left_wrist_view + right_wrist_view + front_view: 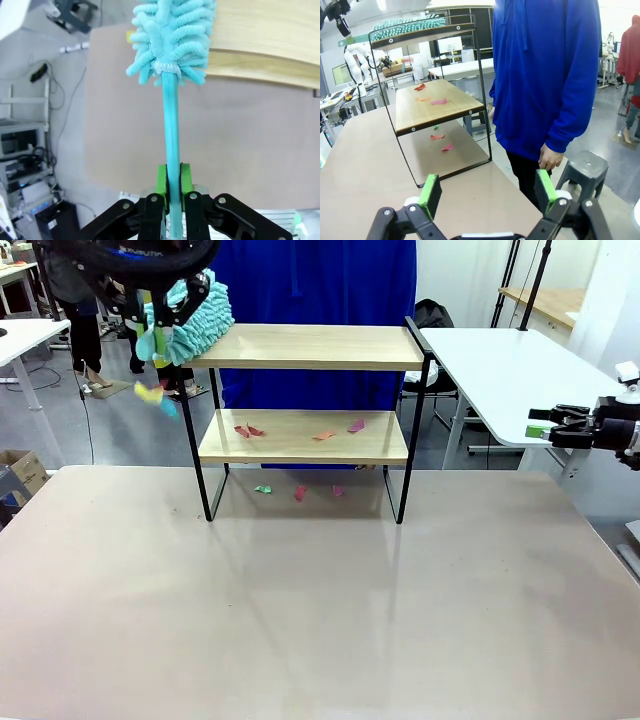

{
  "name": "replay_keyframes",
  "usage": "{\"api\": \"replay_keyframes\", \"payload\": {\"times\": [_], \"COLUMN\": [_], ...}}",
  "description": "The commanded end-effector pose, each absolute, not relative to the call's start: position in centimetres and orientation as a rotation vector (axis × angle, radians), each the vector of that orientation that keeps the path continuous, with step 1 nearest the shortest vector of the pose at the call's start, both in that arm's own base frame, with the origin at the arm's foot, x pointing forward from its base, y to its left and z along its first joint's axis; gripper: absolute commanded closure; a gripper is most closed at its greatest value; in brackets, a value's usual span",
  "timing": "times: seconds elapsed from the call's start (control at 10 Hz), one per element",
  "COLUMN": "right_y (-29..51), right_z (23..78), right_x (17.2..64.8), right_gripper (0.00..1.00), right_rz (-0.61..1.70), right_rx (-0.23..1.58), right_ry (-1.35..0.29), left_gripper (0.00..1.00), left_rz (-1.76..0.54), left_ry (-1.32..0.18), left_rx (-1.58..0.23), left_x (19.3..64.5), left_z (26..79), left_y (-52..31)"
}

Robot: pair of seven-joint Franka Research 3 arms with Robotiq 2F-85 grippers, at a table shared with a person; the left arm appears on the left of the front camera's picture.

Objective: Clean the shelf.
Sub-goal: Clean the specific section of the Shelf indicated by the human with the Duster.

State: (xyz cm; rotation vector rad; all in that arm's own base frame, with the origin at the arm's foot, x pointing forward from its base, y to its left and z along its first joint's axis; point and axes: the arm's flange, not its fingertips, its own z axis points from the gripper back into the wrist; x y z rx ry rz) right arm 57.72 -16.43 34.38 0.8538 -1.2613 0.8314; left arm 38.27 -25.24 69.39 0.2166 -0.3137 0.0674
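Turquoise duster (195,315) fluff is seen at the left edge of the shelf's (310,345) top board, its handle clamped by the left gripper (171,182). The shelf is stood mid-way along the desk's (320,620) far edge. The right gripper (487,191) is spread wide apart.

Left claw (172,178) tight; right claw (488,193) wide

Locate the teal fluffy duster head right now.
Front view, upper left: the teal fluffy duster head is at the left end of the top board of the wood-and-black-frame shelf, its handle clamped between the left arm's fingers.
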Motion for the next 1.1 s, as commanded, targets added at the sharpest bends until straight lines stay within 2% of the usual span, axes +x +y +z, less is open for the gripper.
{"api": "replay_keyframes", "payload": {"times": [0.0,0.1,0.2,0.4,0.7,0.8,1.0], "right_y": [-16.2,-16.2,-16.2,-16.2,-16.2,-16.2,-16.2], "right_z": [34.6,34.6,34.6,34.6,34.6,34.6,34.6], "right_x": [57.6,57.6,57.6,57.6,57.6,57.6,57.6], "right_gripper": [0.00,0.00,0.00,0.00,0.00,0.00,0.00], "right_rz": [0.843,0.843,0.843,0.843,0.843,0.843,0.843], "right_rx": [0.848,0.848,0.848,0.848,0.848,0.848,0.848], "right_ry": [-1.270,-1.270,-1.270,-1.270,-1.270,-1.270,-1.270], "left_gripper": [0.87,0.87,0.87,0.87,0.87,0.87,0.87], "left_rz": [0.034,-0.002,0.045,0.017,-0.135,-0.212,-0.468], "left_ry": [-0.399,-0.446,-0.343,-0.390,-0.494,-0.508,-0.462], "left_rx": [0.233,0.172,0.221,0.204,0.072,-0.025,-0.164], "left_x": [36.4,35.6,37.5,36.3,32.7,31.5,29.3], "left_z": [69.2,70.0,69.6,70.2,74.9,76.0,76.6], "left_y": [-24.9,-25.7,-25.5,-26.5,-24.0,-22.6,-19.9]}}
